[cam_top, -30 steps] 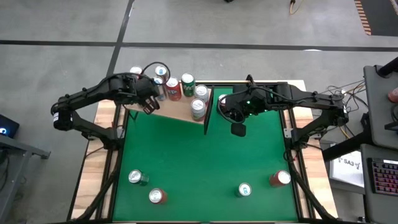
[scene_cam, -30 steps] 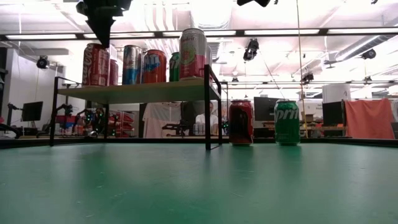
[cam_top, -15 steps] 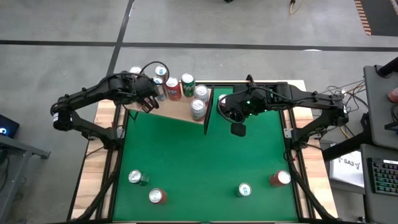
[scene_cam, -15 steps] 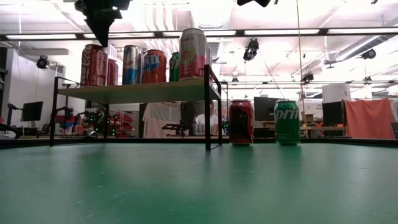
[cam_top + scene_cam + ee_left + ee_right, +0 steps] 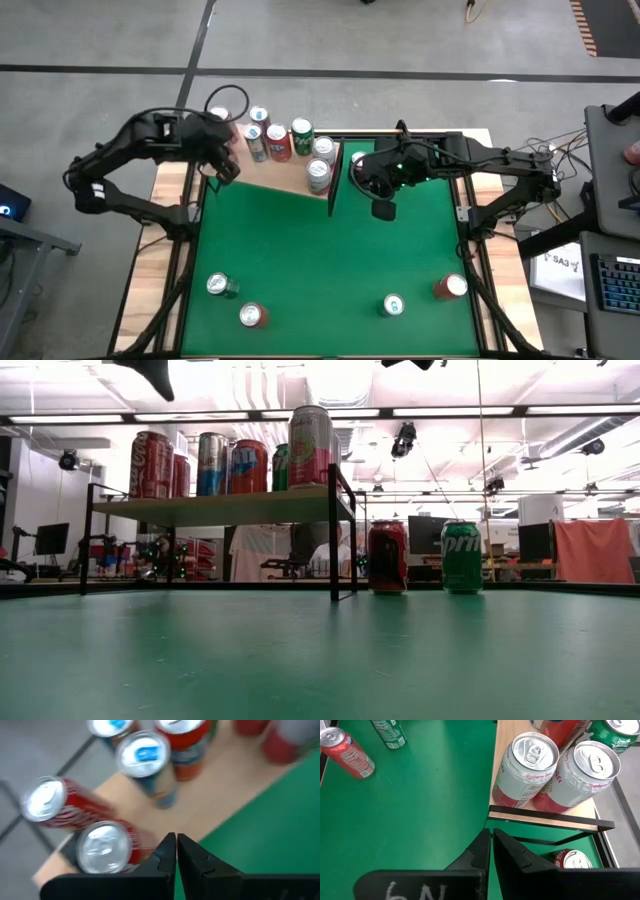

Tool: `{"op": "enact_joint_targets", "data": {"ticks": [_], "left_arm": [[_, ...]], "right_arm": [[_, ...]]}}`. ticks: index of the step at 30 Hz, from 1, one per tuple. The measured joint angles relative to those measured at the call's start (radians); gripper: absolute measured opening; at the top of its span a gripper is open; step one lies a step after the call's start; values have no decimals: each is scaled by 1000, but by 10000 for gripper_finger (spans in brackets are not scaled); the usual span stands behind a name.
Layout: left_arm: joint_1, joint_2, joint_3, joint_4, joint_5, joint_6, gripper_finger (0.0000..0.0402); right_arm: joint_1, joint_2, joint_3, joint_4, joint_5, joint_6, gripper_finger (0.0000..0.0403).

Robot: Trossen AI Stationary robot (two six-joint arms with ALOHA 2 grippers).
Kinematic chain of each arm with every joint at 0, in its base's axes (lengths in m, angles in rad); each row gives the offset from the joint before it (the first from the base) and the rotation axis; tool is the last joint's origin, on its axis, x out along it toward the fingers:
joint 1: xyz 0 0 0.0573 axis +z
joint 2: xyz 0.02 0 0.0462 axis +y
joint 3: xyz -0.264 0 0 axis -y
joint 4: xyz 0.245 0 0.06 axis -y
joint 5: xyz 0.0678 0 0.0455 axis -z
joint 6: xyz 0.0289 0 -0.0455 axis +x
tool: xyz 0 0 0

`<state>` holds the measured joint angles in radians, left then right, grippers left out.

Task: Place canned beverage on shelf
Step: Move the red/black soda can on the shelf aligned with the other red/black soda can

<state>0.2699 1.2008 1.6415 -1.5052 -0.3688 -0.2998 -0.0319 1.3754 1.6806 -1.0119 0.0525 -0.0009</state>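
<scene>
The shelf [image 5: 285, 172] stands at the table's [image 5: 330, 260] far edge, toward the far left corner, its dark end panel [image 5: 334, 180] facing the middle. Up on its board sit several cans [image 5: 230, 460], red, blue and green ones, upright and crowded together. The left end effector [image 5: 226, 170] hovers just off the shelf's left end, above the table's left edge, fingers pressed together and holding nothing. The right end effector [image 5: 382, 209] hangs just beside the end panel, over the far middle of the table, also closed and empty. Four more cans stand near the table's near edge: two toward the left [image 5: 235, 300], two toward the right [image 5: 420, 296].
</scene>
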Motion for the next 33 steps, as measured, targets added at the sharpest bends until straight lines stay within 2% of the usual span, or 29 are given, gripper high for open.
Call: {"op": "enact_joint_targets", "data": {"ticks": [10, 18, 27, 33], "left_arm": [[0, -14, -129, 38, 9, -74, 0], [0, -8, -233, 63, -79, -113, 0], [7, -9, -278, 63, -207, -164, 0], [15, -9, -294, 64, -223, -172, 0]], "right_arm": [[8, 0, 0, -1, 0, -24, 12], [8, 0, 0, -1, 0, -29, 12], [8, 0, 0, -1, 0, -26, 12], [8, 0, 0, -1, 0, -25, 12]]}}
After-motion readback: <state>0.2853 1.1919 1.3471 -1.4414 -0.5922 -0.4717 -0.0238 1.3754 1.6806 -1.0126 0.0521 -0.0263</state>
